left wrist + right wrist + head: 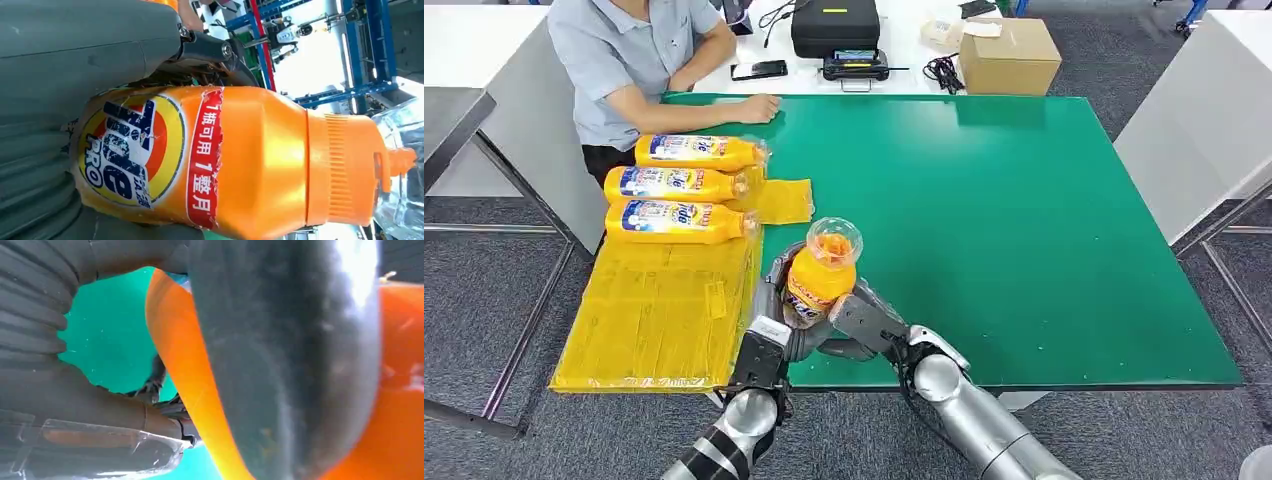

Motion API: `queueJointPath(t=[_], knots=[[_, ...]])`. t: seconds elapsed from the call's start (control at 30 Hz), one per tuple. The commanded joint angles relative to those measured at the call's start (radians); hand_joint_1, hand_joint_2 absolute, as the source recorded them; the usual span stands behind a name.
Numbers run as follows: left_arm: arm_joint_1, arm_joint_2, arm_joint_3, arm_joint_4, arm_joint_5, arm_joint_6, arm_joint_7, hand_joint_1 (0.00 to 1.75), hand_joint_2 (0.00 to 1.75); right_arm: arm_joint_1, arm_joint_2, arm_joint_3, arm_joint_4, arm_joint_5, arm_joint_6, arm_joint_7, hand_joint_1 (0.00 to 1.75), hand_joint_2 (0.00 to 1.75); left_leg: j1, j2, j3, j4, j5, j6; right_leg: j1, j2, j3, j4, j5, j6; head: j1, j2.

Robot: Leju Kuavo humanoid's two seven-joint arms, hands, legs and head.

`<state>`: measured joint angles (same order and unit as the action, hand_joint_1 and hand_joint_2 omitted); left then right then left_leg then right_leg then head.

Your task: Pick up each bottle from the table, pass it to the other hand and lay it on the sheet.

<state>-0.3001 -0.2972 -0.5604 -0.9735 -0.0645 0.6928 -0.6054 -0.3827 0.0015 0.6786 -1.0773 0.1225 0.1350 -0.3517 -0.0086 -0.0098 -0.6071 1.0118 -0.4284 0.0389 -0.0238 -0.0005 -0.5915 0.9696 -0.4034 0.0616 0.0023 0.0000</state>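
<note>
Mid-handover above the surface (1024,250): orange bottle (822,275) upright, grasped by both left robot hand (776,318) and right robot hand (869,322); next, probably release right, lay on yellow sheet (659,310).

A green table top (1024,230) on a metal frame stands over a grey carpeted floor (484,300). At its far edge a person in a light blue shirt (629,60) sits with a forearm resting on the green surface. Behind, a white table (904,60) carries a black case (834,25), a black phone (759,69), a coil of black cable (944,70) and a cardboard box (1009,55). White tables flank both sides, one at the left (484,50), one at the right (1204,120). The light is bright and even.
</note>
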Motion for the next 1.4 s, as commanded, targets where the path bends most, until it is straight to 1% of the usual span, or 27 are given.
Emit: queueJointPath(t=[0.03,0.07,0.17,0.2,0.27,0.3,0.4,0.47,0.5,0.57,0.63,0.67,0.7,0.73,0.77,0.8,0.83,0.87,0.9,0.93,1.0,1.03,1.1,1.17,1.23,1.3,1.4], knots=[[-0.021,0.022,0.056,0.014,0.084,-0.079,0.055,1.75,1.75,-0.036,-0.011,0.034,0.022,-0.001,-0.003,0.01,0.3,1.75,0.001,0.003,0.003,0.0,-0.001,-0.002,0.001,0.002,0.002,0.0,-0.001,-0.002,0.0,0.0],[-0.02,0.027,0.056,-0.001,0.082,-0.069,0.05,1.75,1.75,-0.034,-0.015,0.034,0.028,0.008,-0.01,0.02,0.0,1.75,0.0,0.002,0.002,0.0,-0.001,-0.002,0.001,0.001,0.002,0.0,0.0,-0.002,0.0,0.0],[-0.013,0.049,0.05,-0.052,0.063,-0.041,0.049,1.75,1.75,-0.027,-0.019,0.028,0.038,0.022,-0.025,0.019,0.0,1.75,0.001,0.002,0.002,0.0,-0.001,-0.002,0.001,0.002,0.001,0.0,0.0,-0.002,0.0,0.0],[-0.01,0.054,0.058,-0.064,-0.003,0.005,0.036,1.75,1.75,-0.022,-0.016,0.02,0.041,0.026,-0.033,0.017,0.0,1.75,0.001,0.003,0.004,0.0,-0.002,-0.002,0.002,0.002,0.003,-0.001,-0.001,-0.003,0.0,0.0],[0.014,0.044,0.12,-0.1,-0.121,0.005,0.036,1.75,1.75,-0.011,-0.017,0.013,0.039,0.062,-0.071,0.014,0.0,1.75,0.001,0.001,0.002,0.0,0.0,-0.001,0.001,0.0,0.001,-0.001,0.0,-0.002,0.0,0.0],[0.032,0.038,0.156,-0.129,-0.189,0.005,0.04,1.75,1.75,0.0,-0.017,0.004,0.035,0.081,-0.094,0.016,0.0,1.75,0.002,0.001,0.004,0.0,-0.002,-0.003,0.002,0.001,0.004,-0.001,-0.001,-0.003,0.0,0.0],[0.047,0.051,0.159,-0.164,-0.213,0.005,0.056,1.75,1.75,0.012,-0.021,-0.006,0.031,0.1,-0.113,0.018,0.0,1.75,0.002,0.004,0.005,0.0,-0.002,-0.002,0.002,0.003,0.004,-0.001,-0.001,-0.003,0.0,0.0],[0.047,0.051,0.159,-0.164,-0.213,0.005,0.056,1.75,1.75,0.012,-0.021,-0.006,0.031,0.1,-0.113,0.018,0.0,1.75,0.001,0.001,0.002,-0.001,-0.001,-0.001,0.001,0.0,0.001,-0.001,0.0,-0.002,0.0,0.0],[0.059,0.045,0.178,-0.177,-0.255,0.005,0.064,1.75,1.75,0.018,-0.02,-0.013,0.027,0.137,-0.145,0.029,0.0,1.75,0.002,0.002,0.005,0.0,-0.002,-0.003,0.002,0.001,0.004,-0.001,-0.002,-0.003,0.0,0.0],[0.078,0.046,0.2,-0.205,-0.288,0.005,0.076,1.75,1.75,0.037,-0.019,-0.035,0.022,0.17,-0.178,0.037,0.0,1.75,0.002,0.003,0.005,0.0,-0.002,-0.003,0.002,0.002,0.004,0.0,-0.001,-0.003,0.0,0.0],[0.093,0.052,0.227,-0.23,-0.347,0.005,0.093,1.75,1.75,0.058,-0.016,-0.057,0.016,0.203,-0.193,0.038,0.0,1.75,0.001,0.001,0.002,-0.001,-0.001,-0.002,0.001,0.0,0.002,-0.001,-0.001,-0.002,0.0,0.0],[0.099,0.051,0.249,-0.239,-0.398,0.005,0.095,1.75,1.75,0.065,-0.016,-0.061,0.014,0.22,-0.201,0.038,0.0,1.75,0.002,0.002,0.004,-0.001,-0.002,-0.003,0.002,0.001,0.004,-0.001,-0.001,-0.003,0.0,0.0],[0.113,0.037,0.303,-0.26,-0.542,0.005,0.102,1.75,1.75,0.075,-0.016,-0.068,0.01,0.238,-0.209,0.036,0.0,1.75,0.001,0.002,0.004,-0.001,-0.002,-0.002,0.002,0.001,0.004,-0.001,-0.001,-0.003,0.0,0.0],[0.118,0.031,0.338,-0.271,-0.622,0.005,0.104,1.75,1.75,0.08,-0.015,-0.072,0.007,0.245,-0.211,0.035,0.0,1.75,0.001,0.002,0.003,0.0,-0.001,-0.002,0.001,0.001,0.002,-0.001,-0.001,-0.002,0.0,0.0],[0.126,0.021,0.401,-0.294,-0.81,0.005,0.12,1.75,1.75,0.089,-0.014,-0.082,0.0,0.252,-0.212,0.033,0.0,1.75,0.002,0.003,0.004,0.0,-0.002,-0.003,0.002,0.002,0.004,-0.001,-0.001,-0.003,0.0,0.0],[0.129,0.015,0.432,-0.307,-0.885,0.005,0.132,1.75,1.75,0.093,-0.014,-0.087,-0.003,0.255,-0.212,0.031,0.0,1.75,0.001,0.003,0.003,0.0,-0.001,-0.002,0.001,0.002,0.002,-0.001,-0.001,-0.002,0.0,0.0],[0.13,0.023,0.49,-0.329,-1.109,0.005,0.188,1.75,1.75,0.103,-0.012,-0.103,-0.012,0.26,-0.21,0.027,0.0,1.75,0.001,0.002,0.001,0.0,-0.001,-0.002,0.001,0.002,0.001,0.0,0.0,-0.002,0.0,0.0],[0.123,0.045,0.498,-0.319,-1.176,0.005,0.223,1.75,1.75,0.108,-0.011,-0.112,-0.016,0.262,-0.208,0.025,0.0,1.75,0.002,0.003,0.003,0.0,-0.002,-0.003,0.002,0.002,0.002,0.0,-0.001,-0.003,0.0,0.0],[0.119,0.054,0.5,-0.314,-1.166,0.005,0.22,1.75,1.75,0.111,-0.012,-0.115,-0.019,0.263,-0.208,0.023,0.0,1.75,0.001,0.002,0.002,0.0,-0.001,-0.002,0.001,0.001,0.001,0.0,0.0,-0.002,0.0,0.0],[0.106,0.099,0.479,-0.287,-1.283,0.005,0.318,1.75,1.75,0.12,-0.01,-0.131,-0.027,0.267,-0.202,0.017,0.0,1.75,0.001,0.002,0.002,0.0,-0.001,-0.002,0.001,0.002,0.001,0.0,0.0,-0.002,0.0,0.0],[0.1,0.111,0.477,-0.282,-1.27,0.005,0.317,1.75,1.75,0.123,-0.011,-0.133,-0.031,0.268,-0.202,0.016,0.0,1.75,0.001,0.004,0.004,-0.001,-0.001,-0.003,0.001,0.003,0.003,-0.001,-0.001,-0.003,0.0,0.0],[0.087,0.142,0.448,-0.247,-1.311,0.005,0.381,1.75,1.75,0.137,-0.009,-0.146,-0.045,0.271,-0.201,0.01,0.0,1.75,0.002,0.004,0.004,0.0,-0.002,-0.003,0.002,0.002,0.003,0.0,-0.001,-0.004,0.0,0.0],[0.08,0.154,0.433,-0.223,-1.318,0.005,0.403,1.75,1.75,0.142,-0.009,-0.15,-0.052,0.271,-0.201,0.007,0.0,1.75,0.001,0.001,0.002,-0.001,0.0,-0.002,0.001,0.0,0.001,0.0,0.0,-0.002,0.0,0.0],[0.036,0.213,0.357,-0.114,-1.316,0.005,0.498,1.75,1.75,0.178,-0.011,-0.178,-0.088,0.275,-0.209,-0.001,0.0,1.75,0.001,0.0,0.003,-0.001,0.0,-0.002,0.001,0.0,0.002,-0.001,-0.001,-0.002,0.0,0.0],[0.017,0.245,0.318,-0.073,-1.286,0.001,0.531,1.75,1.75,0.205,-0.011,-0.201,-0.112,0.276,-0.212,-0.005,0.0,1.75,0.002,-0.001,0.005,-0.001,-0.001,-0.003,0.002,-0.002,0.004,-0.001,-0.001,-0.003,0.0,0.0],[0.005,0.265,0.306,-0.05,-1.29,0.001,0.552,1.75,1.75,0.225,-0.014,-0.216,-0.128,0.277,-0.216,-0.013,0.0,1.75,0.001,-0.001,0.003,-0.001,0.0,-0.002,0.001,-0.002,0.002,-0.001,-0.001,-0.002,0.0,0.0],[-0.014,0.287,0.288,-0.014,-1.244,-0.05,0.572,1.75,1.75,0.26,-0.01,-0.252,-0.159,0.277,-0.221,-0.018,0.0,1.75,0.002,-0.001,0.005,-0.001,-0.001,-0.003,0.002,-0.002,0.005,-0.001,-0.002,-0.004,0.0,0.0]])
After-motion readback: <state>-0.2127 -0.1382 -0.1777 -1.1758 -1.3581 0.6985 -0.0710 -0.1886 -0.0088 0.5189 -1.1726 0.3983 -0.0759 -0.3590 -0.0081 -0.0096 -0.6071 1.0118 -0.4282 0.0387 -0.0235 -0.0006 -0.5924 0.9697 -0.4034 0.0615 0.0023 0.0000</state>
